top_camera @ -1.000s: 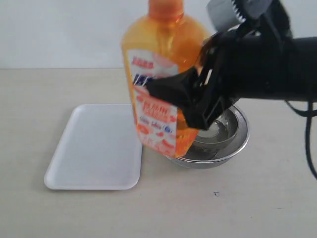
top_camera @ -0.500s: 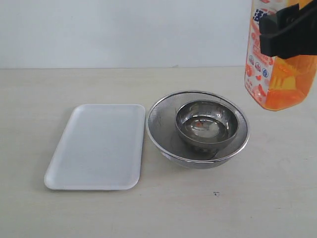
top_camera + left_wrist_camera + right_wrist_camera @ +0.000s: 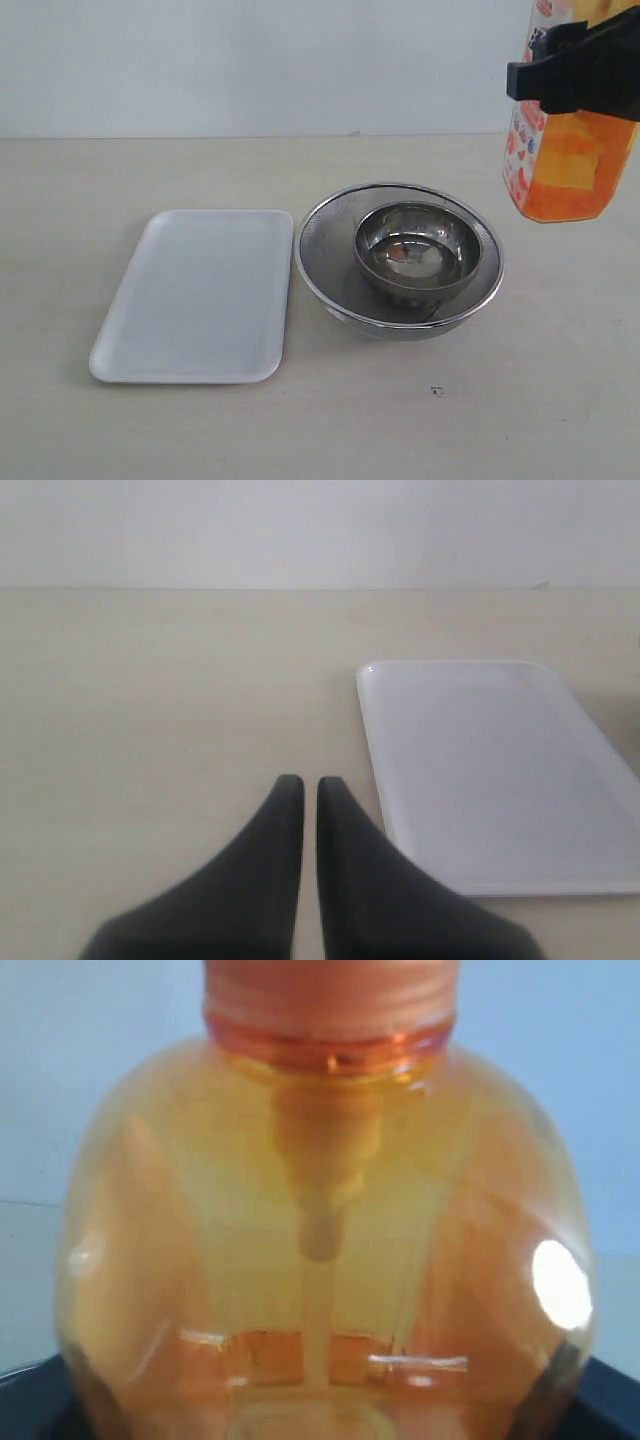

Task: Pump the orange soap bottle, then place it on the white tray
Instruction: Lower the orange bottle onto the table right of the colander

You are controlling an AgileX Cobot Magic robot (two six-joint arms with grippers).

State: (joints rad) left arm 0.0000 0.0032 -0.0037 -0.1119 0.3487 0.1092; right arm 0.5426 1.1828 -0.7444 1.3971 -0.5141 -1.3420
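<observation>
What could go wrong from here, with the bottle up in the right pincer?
1. The steel bowls sit between the orange soap bottle and the white tray; a low carry could clip them.
2. The right pincer holds the bottle clear of the table; a slip would probably drop it.

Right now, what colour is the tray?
The tray is white; exterior view shows it best.

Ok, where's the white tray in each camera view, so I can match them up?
Exterior view: the white tray lies flat on the table, left of the nested steel bowls, nothing on it.
Left wrist view: the tray lies just beyond the shut left pincer, off to one side.
Right wrist view: not in it; the orange soap bottle fills the picture.
Shared landmark: the table's far edge against the wall.
</observation>
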